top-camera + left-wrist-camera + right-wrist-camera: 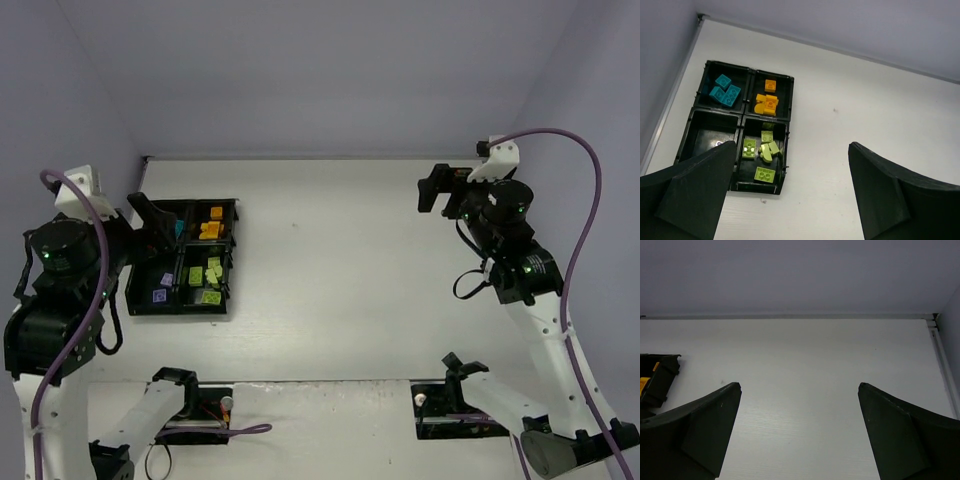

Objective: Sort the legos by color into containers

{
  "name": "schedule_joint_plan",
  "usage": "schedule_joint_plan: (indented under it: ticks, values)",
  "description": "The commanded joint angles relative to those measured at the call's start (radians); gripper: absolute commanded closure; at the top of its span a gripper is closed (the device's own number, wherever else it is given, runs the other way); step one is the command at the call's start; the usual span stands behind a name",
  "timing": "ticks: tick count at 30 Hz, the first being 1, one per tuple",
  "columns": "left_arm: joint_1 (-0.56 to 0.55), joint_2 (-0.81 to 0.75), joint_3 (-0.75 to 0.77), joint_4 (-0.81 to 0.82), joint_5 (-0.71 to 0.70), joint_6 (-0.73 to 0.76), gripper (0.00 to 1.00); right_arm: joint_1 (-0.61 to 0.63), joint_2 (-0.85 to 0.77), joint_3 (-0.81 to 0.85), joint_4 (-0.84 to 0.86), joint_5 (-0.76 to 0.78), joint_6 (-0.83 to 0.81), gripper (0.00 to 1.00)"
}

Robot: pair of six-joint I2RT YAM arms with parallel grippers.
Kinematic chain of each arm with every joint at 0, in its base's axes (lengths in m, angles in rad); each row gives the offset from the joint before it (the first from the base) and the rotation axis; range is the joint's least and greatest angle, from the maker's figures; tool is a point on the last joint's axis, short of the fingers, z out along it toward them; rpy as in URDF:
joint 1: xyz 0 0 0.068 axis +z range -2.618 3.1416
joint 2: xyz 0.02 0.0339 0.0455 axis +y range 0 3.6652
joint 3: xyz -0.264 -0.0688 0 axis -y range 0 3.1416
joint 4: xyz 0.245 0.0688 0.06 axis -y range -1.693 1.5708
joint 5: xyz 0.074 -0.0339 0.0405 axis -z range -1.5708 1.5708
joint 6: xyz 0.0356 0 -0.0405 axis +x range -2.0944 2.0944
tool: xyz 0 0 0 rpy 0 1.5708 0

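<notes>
The black four-compartment tray (185, 311) sits at the table's left. It holds orange legos (210, 228) at the far right, lime-green legos (209, 276) at the near right, and two purple legos (158, 296) at the near left. The left wrist view shows the tray (788, 125) with teal legos (724, 90), orange legos (767, 102), green legos (762, 150) and a sliver of purple (719, 143). My left gripper (152, 228) (791, 145) is open and empty, above the tray's left side. My right gripper (438, 195) (799, 385) is open and empty over bare table at the far right.
The tray's corner (660, 374) shows at the left edge of the right wrist view. Black arm base mounts (190, 400) (450, 400) stand at the near edge. Walls close the table at the back (330, 158) and along both sides.
</notes>
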Motion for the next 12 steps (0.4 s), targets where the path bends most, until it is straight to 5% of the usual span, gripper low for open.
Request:
schedule_joint_plan:
  ticks: [1, 12]
  values:
    - [-0.021, -0.037, 0.067, 0.069, -0.075, 0.03, 0.14, 0.003, -0.036, 0.058, 0.044, 0.061, -0.055, 0.0]
    - [-0.06, -0.1, 0.078, 0.093, -0.178, 0.084, 0.14, 0.003, -0.073, 0.051, 0.044, 0.096, -0.075, 0.0]
